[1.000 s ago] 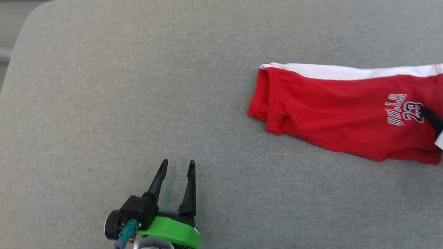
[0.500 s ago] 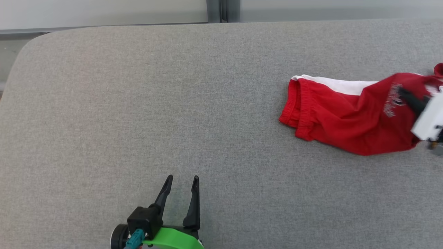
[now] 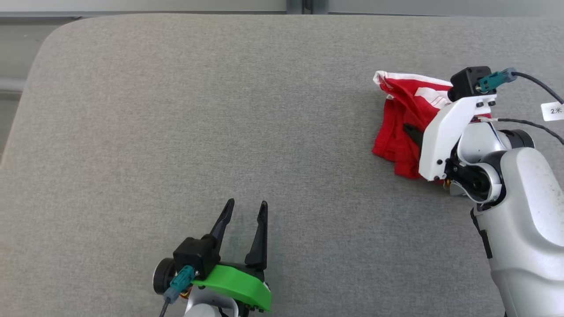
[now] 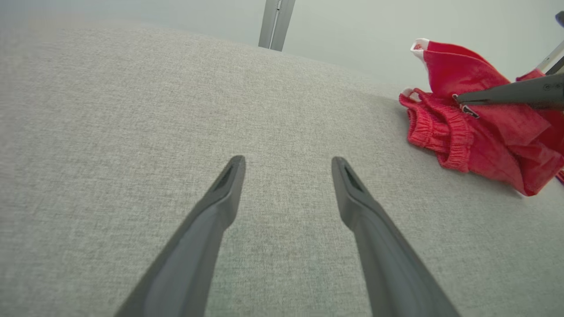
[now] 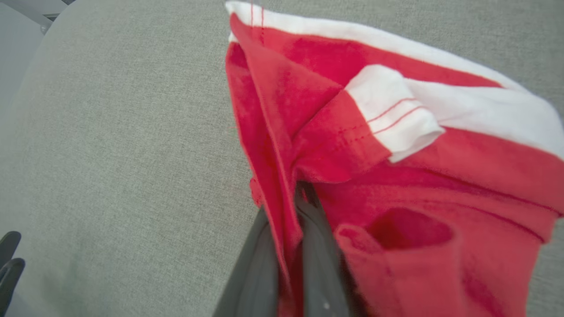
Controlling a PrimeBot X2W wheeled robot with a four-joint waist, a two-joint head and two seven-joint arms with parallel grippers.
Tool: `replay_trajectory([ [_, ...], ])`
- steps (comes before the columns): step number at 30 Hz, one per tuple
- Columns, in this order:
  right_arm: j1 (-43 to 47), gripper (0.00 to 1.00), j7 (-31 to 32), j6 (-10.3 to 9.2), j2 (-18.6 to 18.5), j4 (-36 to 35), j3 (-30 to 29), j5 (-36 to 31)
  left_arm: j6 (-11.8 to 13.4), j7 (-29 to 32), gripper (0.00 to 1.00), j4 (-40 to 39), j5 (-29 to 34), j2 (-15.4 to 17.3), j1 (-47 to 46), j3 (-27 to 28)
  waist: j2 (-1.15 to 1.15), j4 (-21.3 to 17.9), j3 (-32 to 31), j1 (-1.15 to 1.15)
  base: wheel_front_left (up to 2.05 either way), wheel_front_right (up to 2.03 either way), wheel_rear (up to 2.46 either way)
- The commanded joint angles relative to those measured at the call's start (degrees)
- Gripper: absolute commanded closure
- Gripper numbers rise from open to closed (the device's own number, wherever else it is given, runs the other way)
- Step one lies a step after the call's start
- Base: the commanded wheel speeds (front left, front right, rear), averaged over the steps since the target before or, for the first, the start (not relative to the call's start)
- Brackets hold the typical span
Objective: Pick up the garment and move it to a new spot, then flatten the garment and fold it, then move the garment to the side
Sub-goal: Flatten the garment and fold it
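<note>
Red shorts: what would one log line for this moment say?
red shorts: bunched, partly lifted | right hand: shut on them | left hand: open, empty

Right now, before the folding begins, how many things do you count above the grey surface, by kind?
Garments: 1, the red and white shorts, bunched.
Grippers: 2, left gripper, jaws open; right gripper, jaws shut on the shorts.
Total: 3.

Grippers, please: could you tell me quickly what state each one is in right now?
Left gripper: open, holding nothing.
Right gripper: shut on the red shorts.
</note>
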Motion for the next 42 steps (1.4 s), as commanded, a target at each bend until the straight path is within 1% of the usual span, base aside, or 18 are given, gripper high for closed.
replay_trajectory([
  [1, 0.80, 1.00, -0.95, 0.02, 0.16, 0.21, -0.04, -0.68, -0.19, -0.14, 0.00, 0.03, -0.43, 0.09, -0.31, 0.62, 0.00, 0.62, -0.11, 0.00, 0.00, 0.00, 0.00],
  [3, 1.39, 0.98, -2.04, 0.02, 0.83, 0.47, 0.08, -0.65, -0.43, -0.14, 0.00, 0.33, -0.17, 0.09, 0.58, 1.17, 0.00, 0.47, -0.41, 0.00, 0.00, 0.00, 0.00],
  [4, 1.44, 0.83, -2.65, 0.02, 1.03, 0.59, 0.24, -0.60, -0.53, -0.14, 0.00, 0.40, 0.09, 0.10, 0.92, 1.59, 0.00, 0.24, -0.55, 0.00, 0.00, 0.00, 0.00],
  [5, 1.48, 0.44, -3.57, 0.02, 1.25, 0.51, 0.79, -0.34, -0.58, -0.14, 0.00, 0.52, 0.15, 0.09, 1.37, 2.04, 0.00, -0.05, -0.69, 0.00, 0.00, 0.00, 0.00],
  [6, 1.80, 0.00, -4.08, 0.02, 1.40, 0.68, 1.12, -0.11, -0.72, -0.14, 0.00, 0.56, 0.13, 0.08, 1.62, 2.26, 0.00, -0.34, -0.83, 0.00, 0.00, 0.00, 0.00],
  [9, 2.81, 0.00, -6.96, 0.02, 2.05, -0.15, 2.74, 1.04, -1.29, -0.14, 0.00, 0.98, 0.17, 0.09, 2.57, 2.43, 0.00, -1.42, -1.77, 0.00, 0.00, 0.00, 0.00],
  [12, 4.36, 0.00, -10.87, 0.02, 2.34, -2.77, 4.79, 2.93, -1.58, -0.14, 0.00, 1.51, 0.30, 0.11, 3.20, 2.79, 0.00, -2.56, -3.12, 0.00, 0.00, 0.00, 0.00],
  [15, 8.19, 0.00, -14.28, 0.01, 0.51, -6.91, 8.40, 5.18, -1.70, -0.15, 0.00, 2.31, 0.53, 0.11, 4.49, 3.91, 0.00, -4.09, -5.33, 0.00, 0.00, 0.00, 0.00],
  [17, 10.99, 0.00, -18.06, 0.01, -0.90, -10.12, 8.55, 6.21, -1.88, -0.15, 0.00, 2.40, 0.88, 0.11, 5.32, 4.79, 0.00, -4.92, -6.81, 0.00, 0.00, 0.00, 0.00],
  [19, 14.51, 0.00, -22.65, 0.02, -3.34, -13.19, 9.07, 5.38, -1.96, -0.15, 0.00, 2.27, 1.23, 0.12, 6.69, 5.99, 0.00, -5.82, -8.36, 0.00, 0.00, 0.00, 0.00],
  [23, 22.01, 0.00, -35.89, 0.02, -7.03, -14.70, 5.07, 1.61, -2.24, -0.15, 0.00, 0.83, 2.19, 0.11, 9.25, 8.98, 0.00, -7.63, -10.95, 0.00, 0.00, 0.00, 0.00],
  [25, 25.53, 0.00, -42.47, 0.02, -9.11, -12.99, 2.58, -1.78, -2.32, -0.15, 0.00, -0.43, 3.07, 0.12, 10.49, 10.86, 0.00, -8.36, -11.91, 0.00, 0.00, 0.00, 0.00],
  [28, 30.74, 0.00, -52.46, 0.02, -9.30, -8.54, -0.74, -4.64, -2.76, -0.15, 0.00, -2.58, 3.77, 0.11, 12.52, 13.40, 0.00, -9.12, -13.38, 0.00, 0.00, 0.00, 0.00],
  [31, 34.94, 0.00, -59.75, 0.01, -9.08, -4.08, -3.62, -5.74, -3.02, -0.15, 0.00, -4.05, 5.28, 0.11, 14.66, 15.42, 0.00, -9.26, -15.27, 0.00, 0.00, 0.00, 0.00],
  [34, 38.14, 0.00, -61.61, -0.01, -8.71, -1.49, -6.12, -6.46, -2.68, -0.15, 0.00, -6.36, 6.17, 0.12, 15.78, 17.84, 0.00, -9.28, -15.67, 0.00, 0.00, 0.00, 0.00],
  [35, 38.54, 0.00, -61.71, -0.01, -8.40, -2.29, -7.50, -7.04, -2.66, -0.15, 0.00, -6.97, 6.23, 0.10, 16.06, 18.34, 0.00, -9.18, -15.69, 0.00, 0.00, 0.00, 0.00],
  [38, 42.09, 0.00, -61.64, 0.01, -5.55, -3.84, -11.72, -8.16, -3.16, -0.15, 0.00, -7.81, 6.66, 0.11, 17.16, 19.17, 0.00, -8.73, -15.89, 0.00, 0.00, 0.00, 0.00],
  [42, 44.91, 0.00, -61.67, 0.01, -2.97, -5.81, -14.94, -9.49, -3.58, -0.15, 0.00, -8.27, 6.86, 0.11, 17.65, 19.46, 0.00, -8.20, -16.23, 0.00, 0.00, 0.00, 0.00],
])
